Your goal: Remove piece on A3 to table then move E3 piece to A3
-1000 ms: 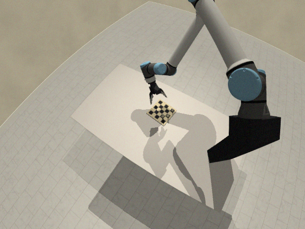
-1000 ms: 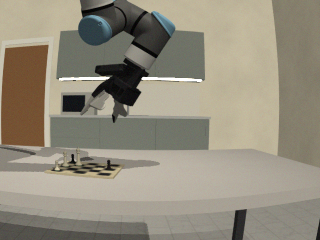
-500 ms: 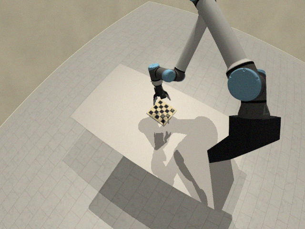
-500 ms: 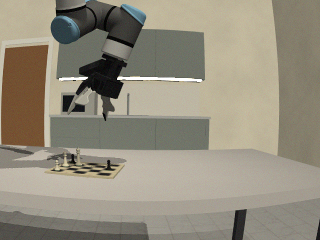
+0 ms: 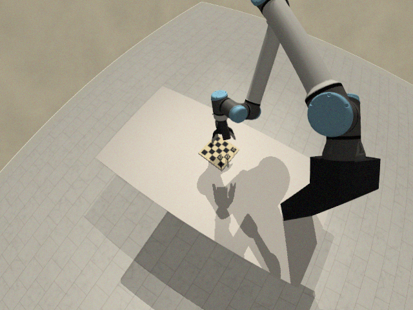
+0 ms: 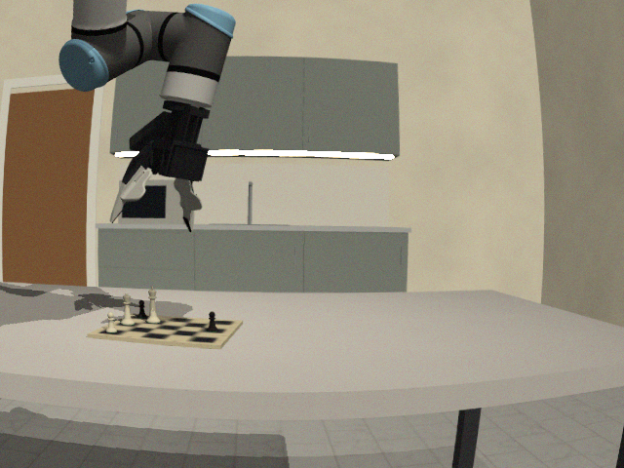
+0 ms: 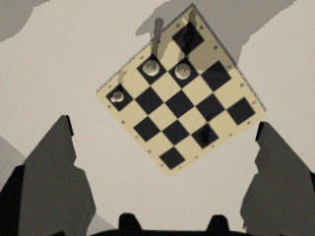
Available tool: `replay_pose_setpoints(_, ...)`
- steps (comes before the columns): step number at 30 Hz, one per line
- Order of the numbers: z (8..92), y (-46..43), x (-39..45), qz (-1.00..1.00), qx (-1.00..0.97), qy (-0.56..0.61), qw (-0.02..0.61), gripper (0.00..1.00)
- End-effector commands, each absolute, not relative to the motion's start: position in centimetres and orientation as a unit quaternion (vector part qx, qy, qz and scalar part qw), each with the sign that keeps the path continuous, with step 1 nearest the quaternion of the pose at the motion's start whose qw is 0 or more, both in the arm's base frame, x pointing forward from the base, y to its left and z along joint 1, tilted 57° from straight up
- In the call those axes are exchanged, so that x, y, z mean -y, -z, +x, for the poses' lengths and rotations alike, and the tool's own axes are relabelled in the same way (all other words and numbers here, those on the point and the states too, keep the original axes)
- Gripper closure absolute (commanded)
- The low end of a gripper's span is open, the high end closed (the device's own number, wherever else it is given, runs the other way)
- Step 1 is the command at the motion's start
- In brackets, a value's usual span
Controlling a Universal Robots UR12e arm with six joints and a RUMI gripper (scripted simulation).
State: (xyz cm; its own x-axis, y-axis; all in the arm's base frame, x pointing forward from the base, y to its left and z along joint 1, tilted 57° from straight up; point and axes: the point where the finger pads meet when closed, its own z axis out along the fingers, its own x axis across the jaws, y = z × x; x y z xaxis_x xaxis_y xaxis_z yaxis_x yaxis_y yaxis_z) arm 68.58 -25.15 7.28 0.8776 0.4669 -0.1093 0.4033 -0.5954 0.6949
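A small chessboard (image 5: 219, 153) lies on the table; it also shows in the exterior view (image 6: 166, 332) and the wrist view (image 7: 179, 90). Three white pieces stand along one side: a short pawn (image 6: 110, 322), a middle piece (image 6: 127, 309) and a tall one (image 6: 153, 305). A black pawn (image 6: 141, 308) stands behind them, and another black pawn (image 6: 212, 321) (image 7: 206, 135) stands apart near the opposite side. All are upright. The edge letters are too small to read. My gripper (image 6: 151, 212) hangs high above the board, open and empty, and points down at it (image 7: 163, 123).
The board sits on a pale table (image 5: 186, 156) with the robot base (image 5: 333, 186) at its right end. The arm's shadow falls over the board's near corner. A kitchen counter (image 6: 252, 256) and a door stand far behind.
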Motion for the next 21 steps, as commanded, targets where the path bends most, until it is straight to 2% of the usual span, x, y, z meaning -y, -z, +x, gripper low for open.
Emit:
replay_pose_setpoints(1,67.8,-6.6,25.1,0.884,-0.235,-0.068,0.399,0.00)
replay_pose_setpoints(21,65.1,-5.1,25.0,0.861,-0.206,-0.128,0.447,0.00)
